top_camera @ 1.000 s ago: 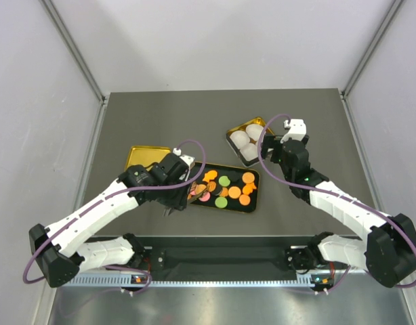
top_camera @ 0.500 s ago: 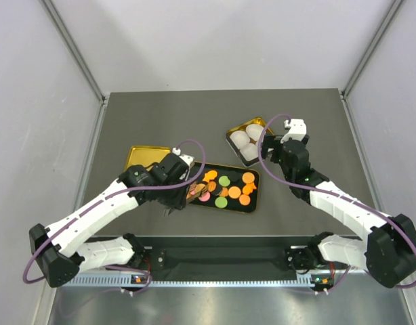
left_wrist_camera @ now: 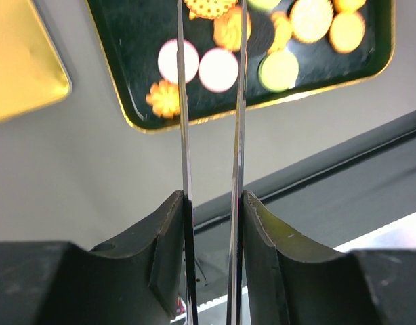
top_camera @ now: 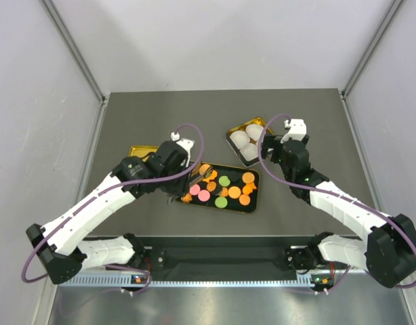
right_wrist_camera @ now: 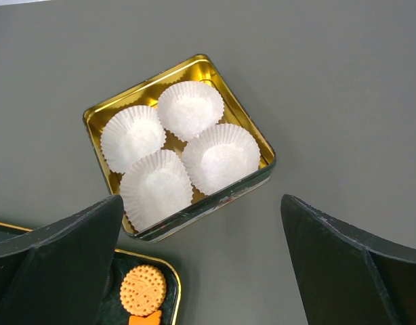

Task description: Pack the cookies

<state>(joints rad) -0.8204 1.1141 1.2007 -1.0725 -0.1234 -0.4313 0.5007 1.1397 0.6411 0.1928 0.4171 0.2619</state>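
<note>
The left gripper [left_wrist_camera: 210,20] hangs over the left end of the black tray [left_wrist_camera: 127,40], its fingers [left_wrist_camera: 171,257] a narrow gap apart, tips out of sight; it grips a cookie; the other cookies [top_camera: 234,192] lie in that tray; the right gripper [right_wrist_camera: 201,203] gapes wide, empty, above the gold tin [right_wrist_camera: 225,191] of paper cups [right_wrist_camera: 191,108].

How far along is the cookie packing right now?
Done: nothing yet; the four paper cups in the tin are empty. In hand: the left gripper hangs above the left end of the tray; it holds a cookie. The right gripper hangs open over the tin. Left: every other cookie visible lies on the tray.
</note>
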